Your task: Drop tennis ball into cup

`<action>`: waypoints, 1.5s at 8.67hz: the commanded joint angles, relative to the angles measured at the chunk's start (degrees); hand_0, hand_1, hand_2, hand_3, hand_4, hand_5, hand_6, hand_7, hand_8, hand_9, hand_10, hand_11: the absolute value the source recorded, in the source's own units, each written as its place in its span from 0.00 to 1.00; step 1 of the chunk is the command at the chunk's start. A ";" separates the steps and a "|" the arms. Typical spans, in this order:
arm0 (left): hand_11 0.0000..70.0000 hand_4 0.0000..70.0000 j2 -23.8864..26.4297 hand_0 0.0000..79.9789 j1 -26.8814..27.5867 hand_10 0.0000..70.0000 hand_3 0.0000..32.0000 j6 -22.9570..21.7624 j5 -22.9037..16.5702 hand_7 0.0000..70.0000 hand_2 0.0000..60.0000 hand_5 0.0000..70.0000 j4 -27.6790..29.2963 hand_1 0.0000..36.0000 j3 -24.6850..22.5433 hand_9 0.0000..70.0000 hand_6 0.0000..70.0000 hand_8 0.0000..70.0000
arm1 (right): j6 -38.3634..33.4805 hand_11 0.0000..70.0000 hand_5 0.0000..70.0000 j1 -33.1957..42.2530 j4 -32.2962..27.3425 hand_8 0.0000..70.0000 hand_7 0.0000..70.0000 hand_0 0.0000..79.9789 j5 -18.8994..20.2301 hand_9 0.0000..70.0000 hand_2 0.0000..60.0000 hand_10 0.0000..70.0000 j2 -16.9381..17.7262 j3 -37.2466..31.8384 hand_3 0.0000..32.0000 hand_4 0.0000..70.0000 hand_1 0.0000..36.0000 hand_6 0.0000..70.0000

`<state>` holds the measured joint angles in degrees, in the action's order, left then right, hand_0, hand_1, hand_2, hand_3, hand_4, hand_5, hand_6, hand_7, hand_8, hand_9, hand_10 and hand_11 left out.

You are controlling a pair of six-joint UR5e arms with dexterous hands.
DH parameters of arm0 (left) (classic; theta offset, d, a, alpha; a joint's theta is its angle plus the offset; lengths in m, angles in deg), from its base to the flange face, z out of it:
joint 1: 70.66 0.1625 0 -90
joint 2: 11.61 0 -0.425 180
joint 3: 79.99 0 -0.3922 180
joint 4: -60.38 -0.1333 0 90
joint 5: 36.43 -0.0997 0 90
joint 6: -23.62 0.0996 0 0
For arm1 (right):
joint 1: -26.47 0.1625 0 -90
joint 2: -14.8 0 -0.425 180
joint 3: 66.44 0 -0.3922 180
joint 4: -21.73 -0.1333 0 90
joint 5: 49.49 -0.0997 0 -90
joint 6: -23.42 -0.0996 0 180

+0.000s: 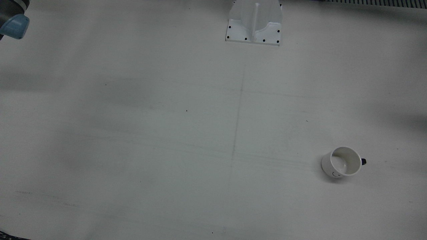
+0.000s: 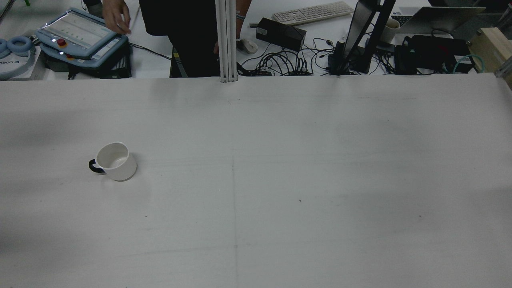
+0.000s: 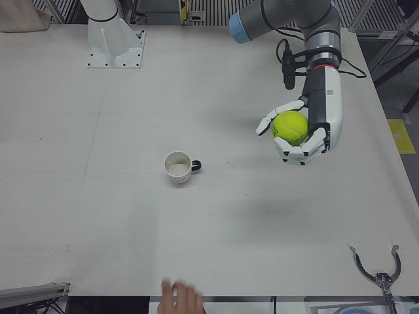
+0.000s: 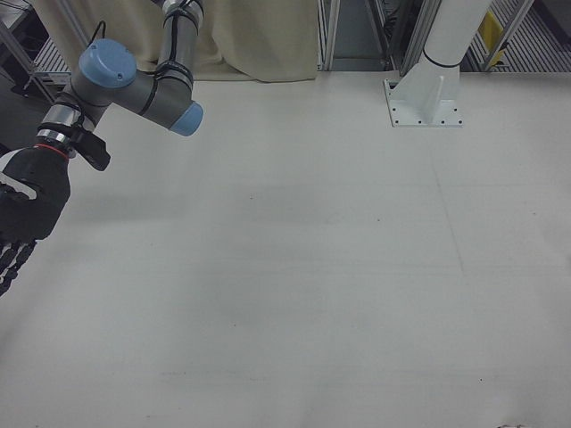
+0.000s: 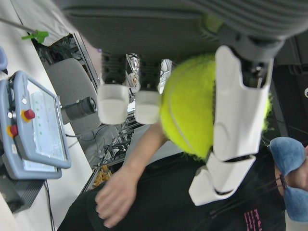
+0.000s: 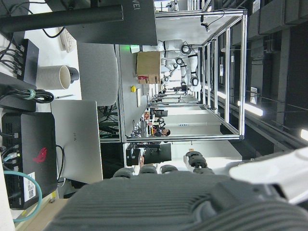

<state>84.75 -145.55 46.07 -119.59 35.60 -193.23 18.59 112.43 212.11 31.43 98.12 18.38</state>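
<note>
Step in hand, as judged: carry phase, ball already grasped, not yet over the target.

Tennis ball [image 3: 291,127]: yellow-green, clamped in the left hand [image 3: 302,134], fingers [image 5: 234,130] curled around it, palm turned sideways; held above the table [image 3: 216,242], well apart from the cup and off to its side.

Cup [image 3: 177,167]: white mug with a dark handle, upright, mouth open and empty, alone on the robot's left half of the table; also plain in the rear view [image 2: 115,161] and front view [image 1: 343,162].

Right hand [image 4: 25,214]: dark-covered, at the edge of the right-front view, hanging off to the side, holding nothing visible; fingers cut off by the frame, so open or closed cannot be told.

Next move, as judged: sideways travel of the left hand until the ball sits directly over the cup mouth, then lowering close to the rim before releasing. Mouth not much wider than the ball, so careful centring needed; bounce-out or tipping the light mug likely otherwise.

Writing and marks: small dark curved mark, perhaps a smile, on the cup wall in the front view. Teach pendant [image 2: 80,34] with red stop button on the far bench; partial lettering "XSON" on a box [image 2: 18,68] beside it. Pink print on a person's dark shirt [image 5: 252,219], unreadable. Letters "VEI" on a dark monitor back [image 6: 103,21].

Person's hand [image 3: 180,297] at the near table edge, clear of the work.
</note>
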 commanded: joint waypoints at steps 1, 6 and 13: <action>1.00 1.00 3.19 0.74 9.18 0.99 0.00 -0.75 0.54 1.00 1.00 0.82 -5.06 1.00 -3.29 1.00 1.00 1.00 | 0.00 0.00 0.00 0.00 0.00 0.00 0.00 0.00 0.02 0.00 0.00 0.00 0.00 0.00 0.00 0.00 0.00 0.00; 1.00 1.00 7.44 0.75 26.88 0.94 0.00 -1.72 5.45 1.00 1.00 0.99 -8.52 1.00 -2.26 1.00 1.00 1.00 | 0.00 0.00 0.00 0.00 0.00 0.00 0.00 0.00 0.02 0.00 0.00 0.00 0.00 0.00 0.00 0.00 0.00 0.00; 0.57 0.45 6.74 1.00 27.79 0.36 0.00 -2.07 5.46 0.88 1.00 0.84 -5.37 1.00 -1.37 0.71 1.00 0.61 | 0.00 0.00 0.00 0.00 0.00 0.00 0.00 0.00 0.02 0.00 0.00 0.00 0.00 0.00 0.00 0.00 0.00 0.00</action>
<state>91.64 -117.73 44.08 -113.83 28.30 -194.55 18.59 112.43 212.11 31.43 98.12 18.38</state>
